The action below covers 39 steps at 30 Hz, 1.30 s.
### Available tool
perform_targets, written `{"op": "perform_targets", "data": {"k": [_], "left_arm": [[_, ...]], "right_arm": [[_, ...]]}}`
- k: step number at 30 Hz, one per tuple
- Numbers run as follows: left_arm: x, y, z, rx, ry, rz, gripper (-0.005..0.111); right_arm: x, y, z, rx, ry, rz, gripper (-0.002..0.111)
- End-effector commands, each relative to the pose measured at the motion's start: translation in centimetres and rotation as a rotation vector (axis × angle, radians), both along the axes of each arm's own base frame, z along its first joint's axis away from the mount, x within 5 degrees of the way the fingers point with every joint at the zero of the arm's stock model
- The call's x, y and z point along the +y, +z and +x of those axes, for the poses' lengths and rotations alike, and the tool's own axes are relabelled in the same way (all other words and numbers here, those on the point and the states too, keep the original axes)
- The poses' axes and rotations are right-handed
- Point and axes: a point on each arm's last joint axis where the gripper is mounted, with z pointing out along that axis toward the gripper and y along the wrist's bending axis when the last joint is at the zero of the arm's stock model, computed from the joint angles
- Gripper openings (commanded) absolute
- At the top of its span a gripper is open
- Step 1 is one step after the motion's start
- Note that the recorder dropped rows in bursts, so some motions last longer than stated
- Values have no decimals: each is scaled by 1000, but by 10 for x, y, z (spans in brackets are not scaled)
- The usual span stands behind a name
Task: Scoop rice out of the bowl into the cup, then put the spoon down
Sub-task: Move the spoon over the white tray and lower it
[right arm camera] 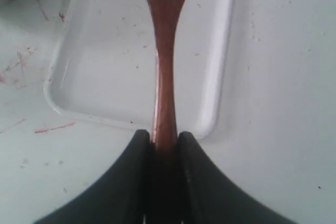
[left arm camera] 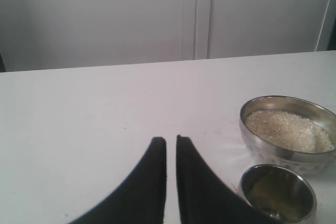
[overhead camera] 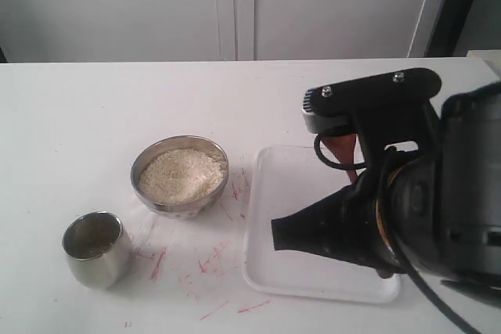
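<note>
The steel bowl (overhead camera: 166,207) (left arm camera: 262,150) holds a heap of off-white rice (overhead camera: 182,174) (left arm camera: 289,129). The smaller steel cup (overhead camera: 94,249) (left arm camera: 278,192) stands beside it, nearer the table's front left. My right gripper (right arm camera: 164,136) is shut on the thin handle of the reddish-brown wooden spoon (right arm camera: 164,66) (overhead camera: 343,149). The spoon's head reaches out over a white tray (right arm camera: 220,51); I cannot tell whether it touches it. My left gripper (left arm camera: 171,141) hovers over bare table left of the cup, its fingers nearly together with nothing between them.
The shallow white rectangular tray (overhead camera: 290,185) lies right of the bowl, partly under my bulky right arm (overhead camera: 438,193). Red scribble marks (overhead camera: 207,263) stain the white table between cup and tray. A white wall backs the table.
</note>
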Motion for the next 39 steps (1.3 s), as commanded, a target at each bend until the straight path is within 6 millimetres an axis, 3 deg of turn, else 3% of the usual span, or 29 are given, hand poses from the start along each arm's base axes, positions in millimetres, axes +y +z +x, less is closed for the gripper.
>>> {"op": "perform_targets", "data": {"k": [1, 5, 11, 24, 39], "left_arm": [[0, 3, -1, -14, -6, -8, 14], [0, 3, -1, -14, -6, -8, 14], [0, 3, -1, -14, -6, -8, 14], [0, 3, -1, -14, -6, -8, 14], [0, 3, -1, -14, -6, -8, 14]], "right_arm": [[2, -15, 22, -40, -59, 30, 0], [1, -39, 63, -51, -61, 55, 0], [-12, -62, 90, 16, -78, 45, 0], [5, -117, 106, 125, -37, -6, 0], [11, -139, 115, 103, -71, 15, 0]]}}
